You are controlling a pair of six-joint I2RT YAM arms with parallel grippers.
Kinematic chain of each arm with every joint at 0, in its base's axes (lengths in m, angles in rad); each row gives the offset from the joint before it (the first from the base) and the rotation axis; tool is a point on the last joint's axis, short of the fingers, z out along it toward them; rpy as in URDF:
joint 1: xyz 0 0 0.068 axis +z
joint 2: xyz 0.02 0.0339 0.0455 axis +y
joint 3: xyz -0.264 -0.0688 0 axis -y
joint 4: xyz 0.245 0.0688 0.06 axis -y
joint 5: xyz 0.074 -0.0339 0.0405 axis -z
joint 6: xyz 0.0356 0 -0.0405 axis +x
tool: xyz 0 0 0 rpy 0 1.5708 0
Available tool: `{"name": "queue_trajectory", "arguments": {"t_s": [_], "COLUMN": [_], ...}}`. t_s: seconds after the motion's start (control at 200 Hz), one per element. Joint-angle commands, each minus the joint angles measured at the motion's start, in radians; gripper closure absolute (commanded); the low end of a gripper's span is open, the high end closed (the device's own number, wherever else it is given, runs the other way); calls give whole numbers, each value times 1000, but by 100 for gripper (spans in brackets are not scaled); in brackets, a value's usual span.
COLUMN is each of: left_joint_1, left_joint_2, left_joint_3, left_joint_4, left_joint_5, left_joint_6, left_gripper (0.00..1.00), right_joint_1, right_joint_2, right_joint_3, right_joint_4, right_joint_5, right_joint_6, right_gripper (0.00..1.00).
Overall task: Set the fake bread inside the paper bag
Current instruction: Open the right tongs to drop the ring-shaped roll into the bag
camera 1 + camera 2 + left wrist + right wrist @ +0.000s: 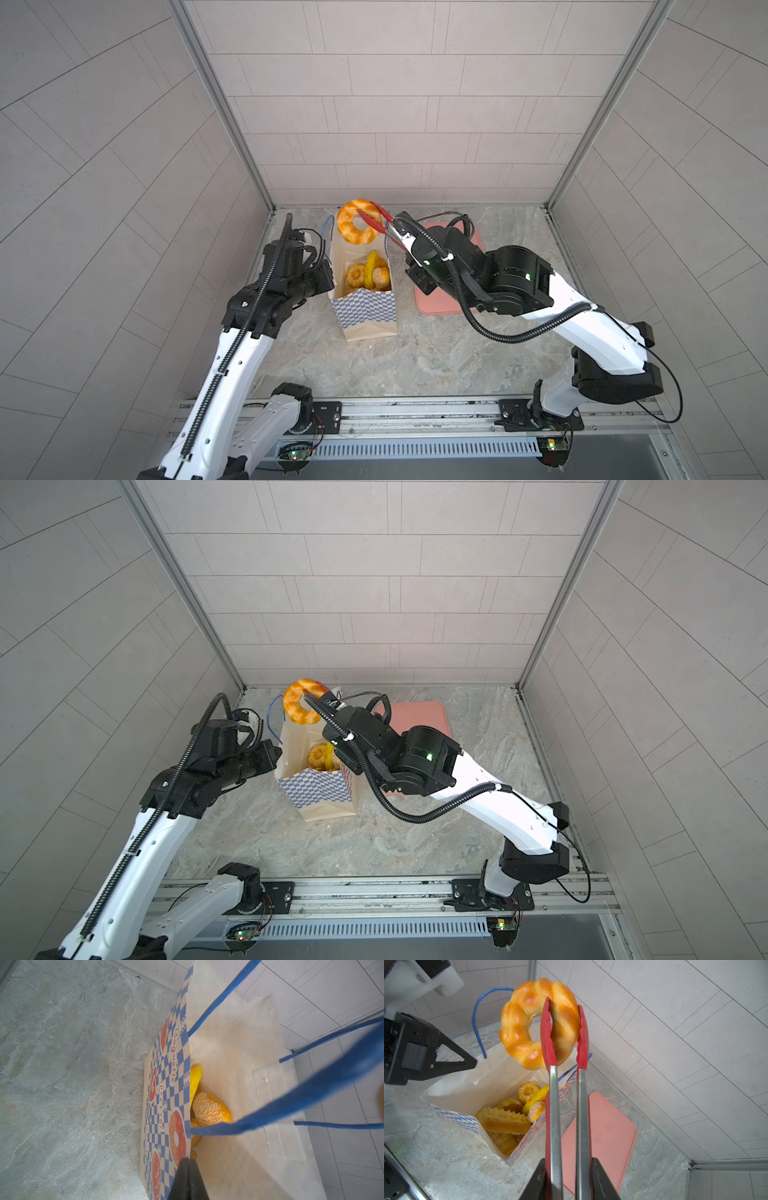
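One ring doughnut (529,1022) hung pinched between the red tips of the tongs (554,1105), ahead of the right gripper (570,1178), which clamped the tong arms. Below it stood the open paper bag (452,1093). More fake bread (504,1120) lay inside. The left gripper (188,1178) was pressed together on the bag's wall. The bag's print read "Baguette" and "Pretzel". The pink tray (608,1126) lay beside the bag.

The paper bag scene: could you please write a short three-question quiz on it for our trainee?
1. True or false: the ring doughnut lies inside the paper bag.
2. The right gripper holds: A) tongs, B) the doughnut directly, C) a bag handle?
3. Which gripper pinches the bag's rim?
Key: 1 false, the tongs hold it in the air; 2 A; 3 the left gripper.
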Motion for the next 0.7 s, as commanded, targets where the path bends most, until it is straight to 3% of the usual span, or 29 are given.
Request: {"name": "queue_trajectory", "arguments": {"t_s": [0.0,0.455,0.69], "left_joint_1": [-1,-1,-2], "left_joint_2": [-20,-20,-19], "left_joint_3": [-3,0,1], "left_joint_4": [17,14,16], "left_joint_5": [-10,-9,-9], "left_joint_6": [-4,-4,-2], "left_gripper": [94,94,94], "right_joint_1": [18,48,57], "right_joint_2": [3,56,50], "right_joint_3": [30,27,20], "right_joint_4": [-13,-65,-53], "right_joint_5": [80,109,107], "right_joint_6": [-25,-41,-46], "right_gripper": [68,67,59]}}
